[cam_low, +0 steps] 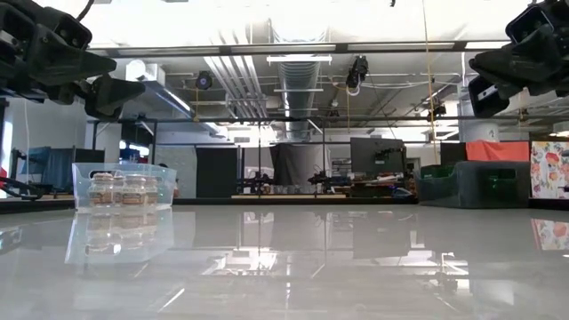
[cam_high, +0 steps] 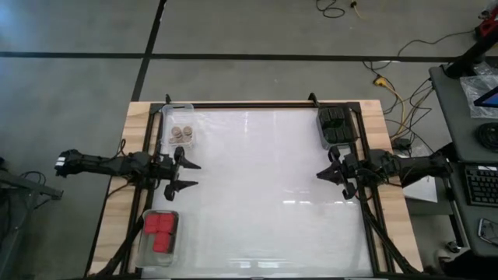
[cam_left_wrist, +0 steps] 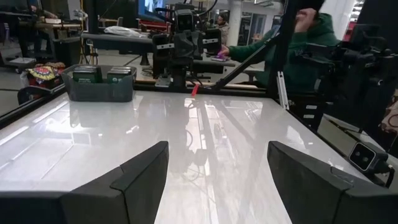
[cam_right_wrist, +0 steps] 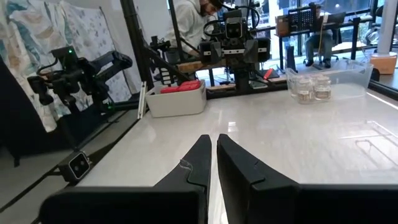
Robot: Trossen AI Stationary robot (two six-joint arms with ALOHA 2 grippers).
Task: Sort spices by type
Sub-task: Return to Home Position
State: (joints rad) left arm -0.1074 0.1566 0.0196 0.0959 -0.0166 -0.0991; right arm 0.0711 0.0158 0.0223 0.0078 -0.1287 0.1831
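White table (cam_high: 264, 194), left gripper (cam_high: 195, 175) spread wide, right gripper (cam_right_wrist: 213, 140) pinched closed (both hovering at sides)

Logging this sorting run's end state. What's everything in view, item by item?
Tan-topped jars: several, tan, in the clear tray, table's upper-left in the high view.
Green boxes: several, dark green, in the dark tray, upper-right.
Red containers: several, red, in the pale tray, lower-left.
Table: one, white.
People: at least two, green top, white top, beyond the table.
Left gripper: one, dark, fingers open, raised near the table's left edge.
Right gripper: one, dark, fingers shut, raised near the table's right edge.
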